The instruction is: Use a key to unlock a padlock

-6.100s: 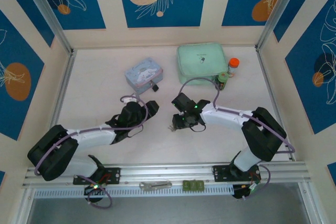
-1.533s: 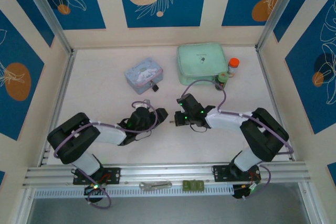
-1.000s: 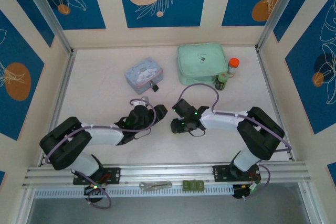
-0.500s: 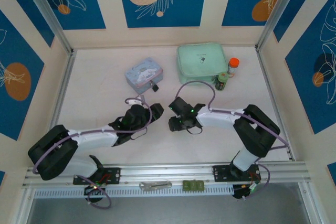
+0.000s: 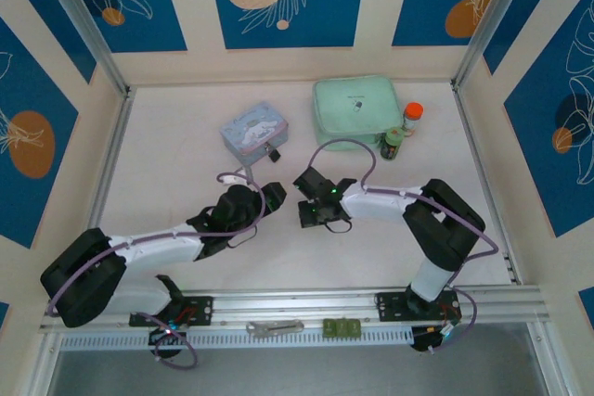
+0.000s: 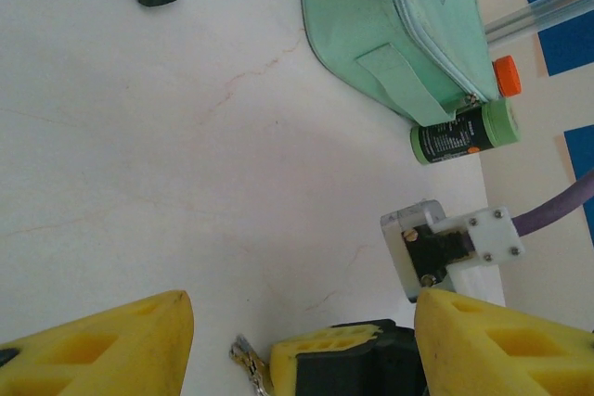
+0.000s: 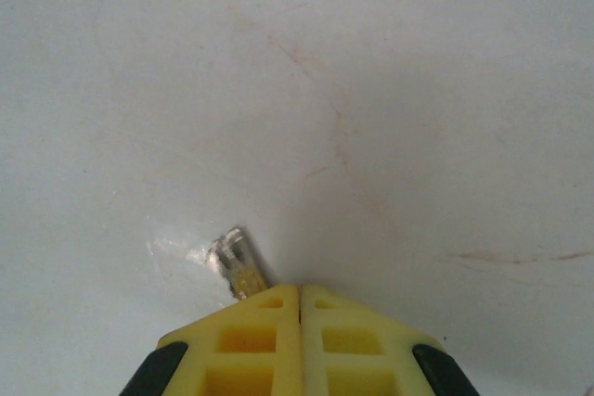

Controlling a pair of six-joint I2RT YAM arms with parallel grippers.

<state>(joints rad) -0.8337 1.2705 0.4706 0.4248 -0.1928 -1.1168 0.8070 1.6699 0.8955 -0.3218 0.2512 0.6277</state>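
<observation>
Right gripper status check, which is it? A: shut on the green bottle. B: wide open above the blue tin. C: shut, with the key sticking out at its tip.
C: in the right wrist view the right gripper is closed with no gap, and the key pokes out at its tip.

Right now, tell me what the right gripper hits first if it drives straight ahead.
Likely the tabletop. The right gripper is shut on the key, whose tip sticks out ahead and would probably touch first; depth is unclear.
</observation>
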